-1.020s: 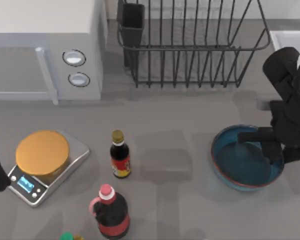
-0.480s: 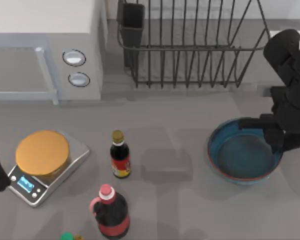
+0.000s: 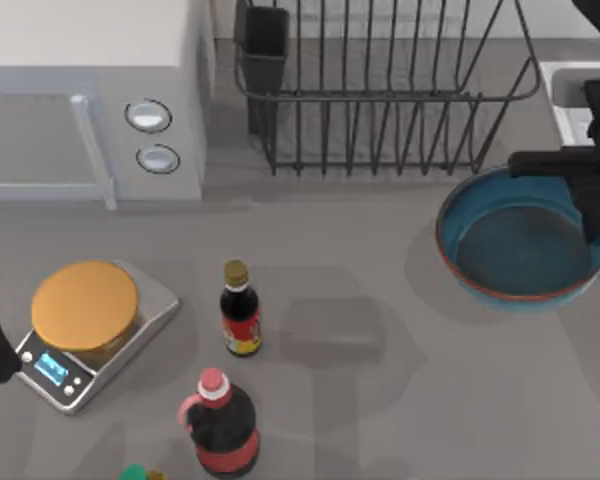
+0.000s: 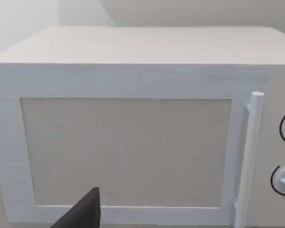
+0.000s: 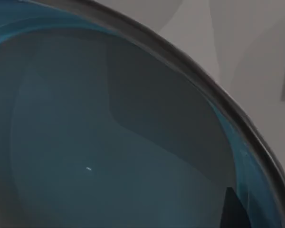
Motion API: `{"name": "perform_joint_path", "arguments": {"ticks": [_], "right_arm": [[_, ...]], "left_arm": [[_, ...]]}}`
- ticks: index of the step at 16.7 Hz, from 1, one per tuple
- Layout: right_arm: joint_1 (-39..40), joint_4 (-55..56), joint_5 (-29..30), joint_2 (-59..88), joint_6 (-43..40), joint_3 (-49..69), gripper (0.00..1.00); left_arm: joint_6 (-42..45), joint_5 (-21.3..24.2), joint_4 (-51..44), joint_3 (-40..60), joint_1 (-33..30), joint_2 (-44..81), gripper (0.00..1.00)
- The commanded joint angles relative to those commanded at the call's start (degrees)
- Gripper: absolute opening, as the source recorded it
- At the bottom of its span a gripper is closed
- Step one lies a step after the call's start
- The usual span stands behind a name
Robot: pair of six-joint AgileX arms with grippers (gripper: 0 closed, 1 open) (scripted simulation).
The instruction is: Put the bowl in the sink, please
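Lately the bowl [image 3: 520, 240] had travelled: a second earlier it sat low at the right of the top view, level with the sauce bottles; it now hung higher in the frame, just below the right end of the black wire rack [image 3: 380, 90] and close against the sink [image 3: 580, 85] at the upper right edge. Its shadow lay offset on the worktop [image 3: 360, 260], so I judged it lifted, not sliding. Right hand [image 3: 592, 190] clamped on the bowl's right rim, one finger inside, carrying it. Right wrist view showed teal interior [image 5: 95, 142] and dark rim at close range.

Left arm parked at the far left edge, beside the scale [image 3: 85, 330]; whether that hand was open or closed, cannot tell. Microwave [image 4: 133, 137] faced its wrist camera.

Judgement: transport under way, bowl not yet over the basin; a further shift right and up, then a lowering, remained.
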Motion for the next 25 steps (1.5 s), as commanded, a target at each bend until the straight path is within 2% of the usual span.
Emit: {"name": "perform_joint_path", "arguments": {"ticks": [8,12,17,25], "right_arm": [[0.0,-1.2,-0.3,-0.9,-0.1,1.3,0.0],[-2.3,7.0,-3.7,-2.6,-1.5,-3.5,0.0],[-9.3,29.1,-11.1,-4.0,-4.2,-15.4,0.0],[-26.6,80.3,-22.0,-4.8,-10.0,-41.0,0.0]], "left_arm": [[0.0,0.0,0.0,0.0,0.0,0.0,1.0],[0.0,0.0,0.0,0.0,0.0,0.0,1.0],[0.0,0.0,0.0,0.0,0.0,0.0,1.0],[0.0,0.0,0.0,0.0,0.0,0.0,1.0]]}}
